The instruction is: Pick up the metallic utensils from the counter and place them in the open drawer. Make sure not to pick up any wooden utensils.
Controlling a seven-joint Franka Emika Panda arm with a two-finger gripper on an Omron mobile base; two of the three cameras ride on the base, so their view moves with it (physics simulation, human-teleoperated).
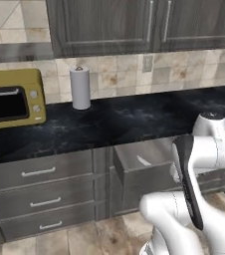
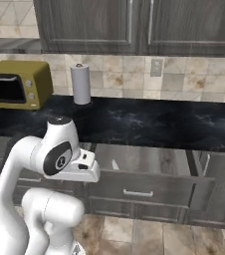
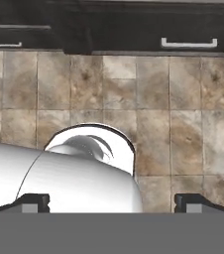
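Presently, item one: gripper (image 3: pixel 112 201), jaws spread wide, nothing between them; it points down at the tiled floor (image 3: pixel 183 99) in front of the lower cabinet drawers (image 3: pixel 188 43), as the hand view gives it. Arm folded low beside the base.

Item two: open drawer (image 2: pixel 149 160), pulled out under the counter (image 2: pixel 149 122), grey inside. One slim pale utensil (image 2: pixel 115 165) lies on its floor near the left end; the left base view shows the same pale sliver (image 1: pixel 143 160).

Item three: counter, glossy black stone. On it a paper towel roll (image 1: pixel 80 88) at the back wall and a yellow toaster oven (image 1: pixel 12 98) to the left. No other utensil, metal or wooden, can be made out on the stretch in view.

Handling note, as judgement: one metallic piece appears stowed. For the next pick, raise the hand above counter height first, find the remaining silvery piece, confirm sheen rather than tan wood, then descend across its narrow width.
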